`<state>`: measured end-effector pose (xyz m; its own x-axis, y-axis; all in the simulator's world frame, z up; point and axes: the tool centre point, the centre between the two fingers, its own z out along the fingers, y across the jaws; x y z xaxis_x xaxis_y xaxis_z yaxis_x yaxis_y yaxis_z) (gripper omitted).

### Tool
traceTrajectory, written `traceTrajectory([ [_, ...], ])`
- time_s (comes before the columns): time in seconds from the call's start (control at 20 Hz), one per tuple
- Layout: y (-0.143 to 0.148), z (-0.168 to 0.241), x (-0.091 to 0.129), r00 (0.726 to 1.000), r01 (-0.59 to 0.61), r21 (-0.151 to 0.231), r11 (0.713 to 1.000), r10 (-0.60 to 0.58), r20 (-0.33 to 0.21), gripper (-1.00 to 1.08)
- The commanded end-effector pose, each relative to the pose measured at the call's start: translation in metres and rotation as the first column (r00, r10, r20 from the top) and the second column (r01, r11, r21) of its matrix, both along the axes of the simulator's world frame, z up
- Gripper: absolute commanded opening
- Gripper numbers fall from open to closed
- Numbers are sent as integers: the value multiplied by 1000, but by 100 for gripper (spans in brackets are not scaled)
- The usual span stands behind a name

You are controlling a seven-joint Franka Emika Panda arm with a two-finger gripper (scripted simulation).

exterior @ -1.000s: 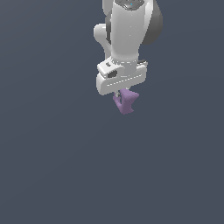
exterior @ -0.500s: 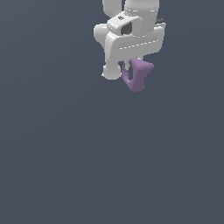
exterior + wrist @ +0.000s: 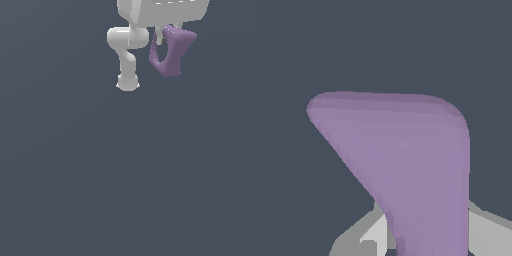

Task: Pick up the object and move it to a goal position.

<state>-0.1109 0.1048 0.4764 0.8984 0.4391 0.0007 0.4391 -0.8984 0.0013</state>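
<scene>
The lilac-purple curved object hangs from my gripper at the top of the exterior view, high above the grey floor. Its wide end is up and its narrow hooked tip points down. The gripper is shut on the object's upper part. The white hand body is cut off by the top edge of the picture. In the wrist view the object fills about a third of the picture, and the grey fingers show on both sides of its narrow part.
A white arm link hangs down to the exterior view's left of the object. The plain dark grey floor lies below. No goal marker shows.
The gripper has risen with the object held in it, moving up and to the exterior view's right. Both appear larger now.
</scene>
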Motion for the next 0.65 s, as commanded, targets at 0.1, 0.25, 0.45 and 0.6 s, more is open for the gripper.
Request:
traceTrajectory([
  [0.1,9,27,-5,1000,1,0,1000,-1,-1,-100],
  [0.25,13,38,-7,1000,1,0,1000,-1,-1,-100],
  [0.45,15,47,-8,1000,1,1,1000,-1,-1,-100],
  [0.6,16,49,-9,1000,1,1,1000,-1,-1,-100],
])
